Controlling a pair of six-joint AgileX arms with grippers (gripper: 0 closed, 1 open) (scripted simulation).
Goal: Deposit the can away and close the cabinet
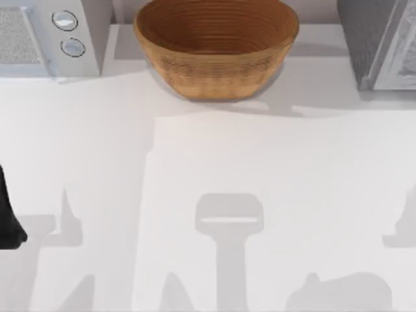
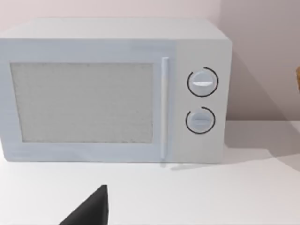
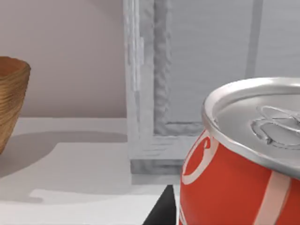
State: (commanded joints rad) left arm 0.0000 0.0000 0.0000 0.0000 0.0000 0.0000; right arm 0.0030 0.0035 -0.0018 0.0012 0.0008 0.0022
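The red can (image 3: 234, 187), with white lettering and a silver top, sits tilted very close in the right wrist view. A dark fingertip (image 3: 161, 213) of my right gripper rests against its side, so the gripper is shut on it. Behind the can stands the grey cabinet (image 3: 154, 93), also at the top view's back right (image 1: 377, 45); whether its door is open I cannot tell. My left arm (image 1: 5, 218) is parked at the table's left edge, and one dark fingertip (image 2: 91, 208) shows in the left wrist view.
A large woven bowl (image 1: 216, 45) stands at the back middle of the white table (image 1: 195, 195); its edge (image 3: 9, 98) lies left of the cabinet in the right wrist view. A white microwave (image 1: 45, 36) (image 2: 112, 89) with two dials fills the back left corner.
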